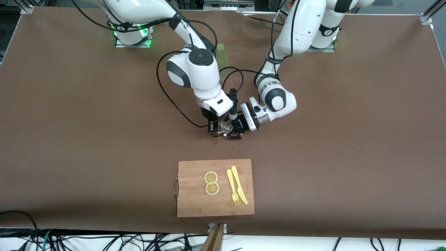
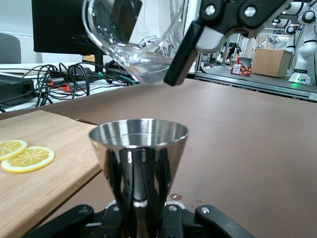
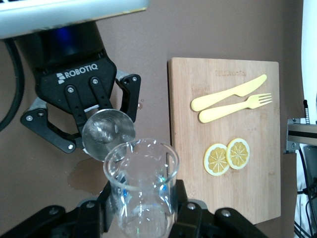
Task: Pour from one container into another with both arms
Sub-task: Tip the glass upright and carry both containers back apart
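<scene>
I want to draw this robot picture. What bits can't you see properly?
- Green bottle: front view, partly hidden by the right arm.
- Steel jigger base: left wrist view, cut off by the picture's edge.
- Glass bottom: right wrist view, cut off by the edge.
- Glass and jigger: front view, too small among both grippers.

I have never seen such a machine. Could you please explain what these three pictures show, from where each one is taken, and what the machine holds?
Two white robot arms stand at a brown table. One picture looks down from a high camera facing them; the other two come from cameras on each arm's wrist. The right pincer is shut on a small clear glass, tilted over a steel jigger, a two-cone measuring cup. The left pincer is shut on that jigger, holding it upright. Some spilled drops lie on the table below. Nearer the front camera lies a wooden cutting board with two lemon slices, a yellow fork and knife. An olive-green bottle stands near the arms' bases.
</scene>
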`<state>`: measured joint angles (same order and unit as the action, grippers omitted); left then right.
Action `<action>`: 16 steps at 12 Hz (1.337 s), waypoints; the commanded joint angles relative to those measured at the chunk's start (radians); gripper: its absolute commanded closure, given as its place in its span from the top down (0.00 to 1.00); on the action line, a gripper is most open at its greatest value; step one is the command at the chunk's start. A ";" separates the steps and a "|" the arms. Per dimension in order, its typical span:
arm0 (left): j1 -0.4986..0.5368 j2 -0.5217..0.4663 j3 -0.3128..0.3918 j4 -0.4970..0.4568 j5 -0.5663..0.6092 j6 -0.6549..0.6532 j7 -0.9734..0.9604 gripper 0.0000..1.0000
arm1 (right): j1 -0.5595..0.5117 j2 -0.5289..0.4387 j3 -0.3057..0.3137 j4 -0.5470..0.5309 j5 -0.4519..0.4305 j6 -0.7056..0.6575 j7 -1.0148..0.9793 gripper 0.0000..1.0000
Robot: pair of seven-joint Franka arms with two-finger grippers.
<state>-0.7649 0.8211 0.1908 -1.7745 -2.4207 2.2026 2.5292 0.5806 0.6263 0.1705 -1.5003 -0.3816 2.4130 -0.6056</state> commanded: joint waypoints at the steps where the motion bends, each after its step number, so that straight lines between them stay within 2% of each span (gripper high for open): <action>1: -0.013 -0.025 0.010 -0.006 -0.055 0.017 0.025 0.00 | -0.027 0.016 0.003 0.018 0.079 0.050 0.006 0.25; 4: 0.001 -0.040 0.013 -0.011 -0.051 0.014 0.022 0.00 | -0.045 0.016 0.003 0.017 0.168 0.067 -0.003 0.26; 8: 0.071 -0.085 0.019 -0.023 0.000 0.006 0.010 0.00 | -0.080 0.010 0.004 0.011 0.375 0.067 -0.055 0.26; 10: 0.117 -0.105 0.018 -0.025 0.052 -0.006 -0.006 0.00 | -0.143 0.003 0.042 -0.001 0.470 0.067 -0.098 0.26; 12: 0.157 -0.114 0.018 -0.026 0.096 -0.035 -0.029 0.00 | -0.232 -0.008 0.087 -0.012 0.609 0.067 -0.195 0.26; 16: 0.275 -0.146 0.016 -0.035 0.222 -0.122 -0.099 0.00 | -0.339 -0.053 0.090 -0.057 0.938 0.058 -0.382 0.27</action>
<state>-0.5433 0.7203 0.2194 -1.7753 -2.2603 2.1220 2.4616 0.2964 0.6210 0.2347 -1.5065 0.4548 2.4766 -0.9194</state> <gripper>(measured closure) 0.912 0.502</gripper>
